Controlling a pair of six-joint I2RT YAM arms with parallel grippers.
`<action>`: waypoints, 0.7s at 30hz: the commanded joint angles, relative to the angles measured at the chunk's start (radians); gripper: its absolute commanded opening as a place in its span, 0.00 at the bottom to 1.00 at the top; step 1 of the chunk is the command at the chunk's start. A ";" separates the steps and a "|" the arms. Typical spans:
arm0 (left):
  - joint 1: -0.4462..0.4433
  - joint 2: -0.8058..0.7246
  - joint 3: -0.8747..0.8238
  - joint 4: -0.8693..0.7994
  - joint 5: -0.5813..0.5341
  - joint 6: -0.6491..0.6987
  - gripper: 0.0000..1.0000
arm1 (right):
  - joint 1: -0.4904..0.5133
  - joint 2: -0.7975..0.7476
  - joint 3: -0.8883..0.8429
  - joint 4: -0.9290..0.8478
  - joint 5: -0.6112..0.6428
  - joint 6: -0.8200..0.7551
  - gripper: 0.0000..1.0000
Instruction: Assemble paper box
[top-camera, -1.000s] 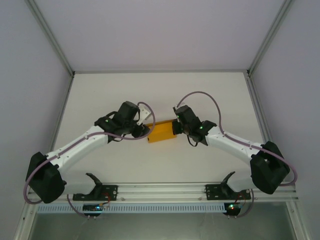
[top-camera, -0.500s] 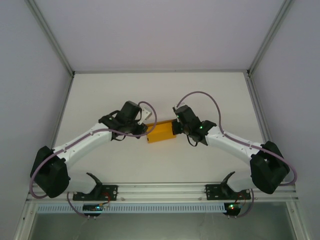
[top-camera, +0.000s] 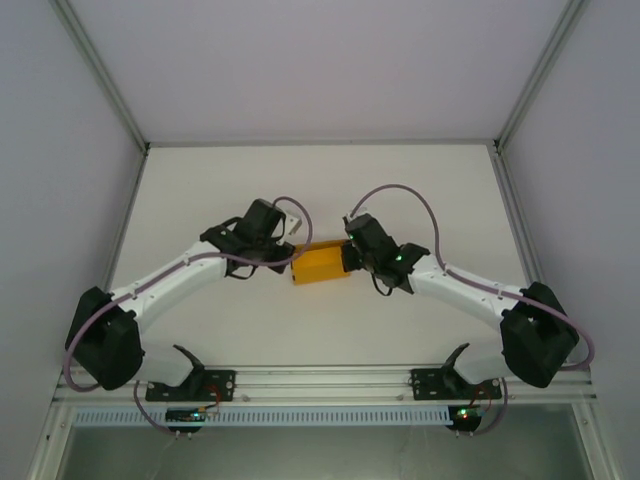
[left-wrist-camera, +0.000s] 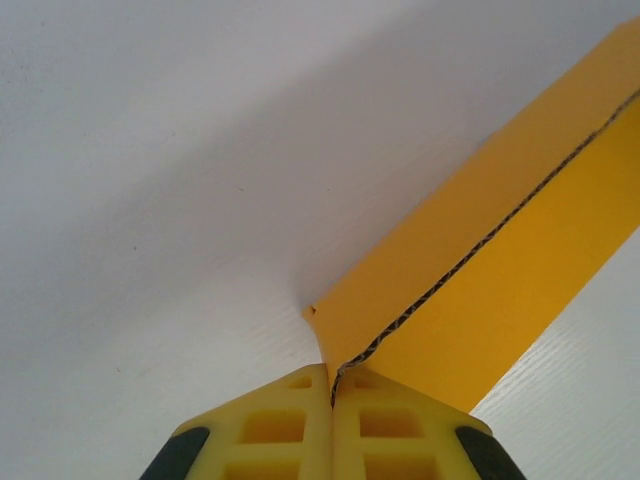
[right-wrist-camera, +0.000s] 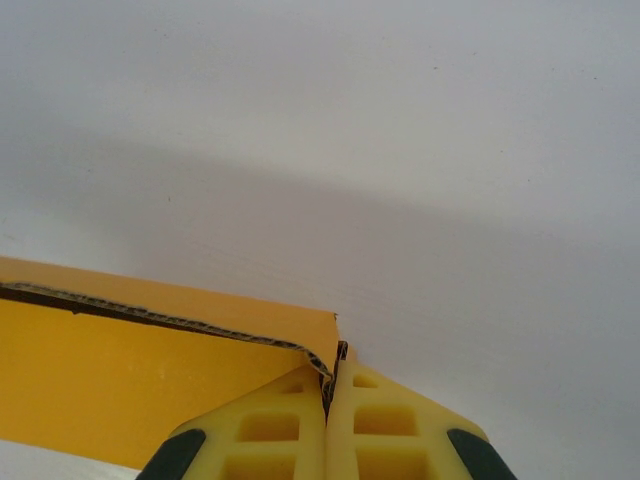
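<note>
Moved in closer on the paper box (top-camera: 320, 266) with the left pincer (left-wrist-camera: 331, 380), now pinching its edge; likewise pinched by the right pincer (right-wrist-camera: 328, 378). Hidden from above: the right box end.

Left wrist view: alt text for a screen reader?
The left end effector, shut, pinches a near corner of the orange-yellow paper box, whose corrugated edge runs up to the right over the white table.

- Your paper box (left-wrist-camera: 480, 270) looks like matt orange-yellow card, with a corrugated core at its cut edge.
- Your left gripper (left-wrist-camera: 331, 390) and right gripper (right-wrist-camera: 327, 385) carry matt yellow moulded-plastic fingers.
- Your table (left-wrist-camera: 150, 200) is smooth, matt white.
- The front rail (top-camera: 330, 378) looks like dull metal.
</note>
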 joint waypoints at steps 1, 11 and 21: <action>0.004 0.034 0.069 -0.029 0.082 -0.201 0.00 | 0.052 0.019 -0.014 -0.042 0.111 0.055 0.00; 0.015 0.059 0.091 -0.102 0.161 -0.365 0.00 | 0.112 0.030 -0.035 -0.047 0.244 0.140 0.00; 0.002 0.040 0.012 -0.043 0.126 -0.483 0.00 | 0.117 0.051 -0.022 -0.046 0.221 0.161 0.00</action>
